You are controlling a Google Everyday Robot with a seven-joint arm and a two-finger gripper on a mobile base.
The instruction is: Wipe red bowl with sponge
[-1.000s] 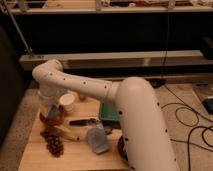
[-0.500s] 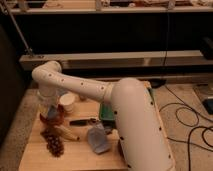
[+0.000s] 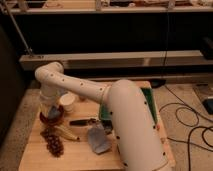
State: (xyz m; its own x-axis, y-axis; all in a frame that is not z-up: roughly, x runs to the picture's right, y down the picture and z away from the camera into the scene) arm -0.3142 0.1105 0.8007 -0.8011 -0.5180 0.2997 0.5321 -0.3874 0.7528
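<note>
The red bowl [image 3: 50, 120] sits on the left side of the wooden table [image 3: 35, 155]. My white arm reaches across from the lower right, bends at the upper left and comes straight down over the bowl. The gripper [image 3: 51, 112] is above the bowl, shut on the sponge [image 3: 54, 110], a small blue-grey block. The wrist hides most of the fingers.
A white cup [image 3: 66, 102] stands just right of the bowl. In front of it lie a banana [image 3: 66, 133] and a bunch of dark grapes [image 3: 54, 144]. A black utensil [image 3: 82, 121], a grey-blue cloth [image 3: 97, 140] and a green tray [image 3: 150, 102] lie beside my arm.
The gripper stays above the bowl with the sponge, shifting only slightly. The big arm link has swung a little to the left.
</note>
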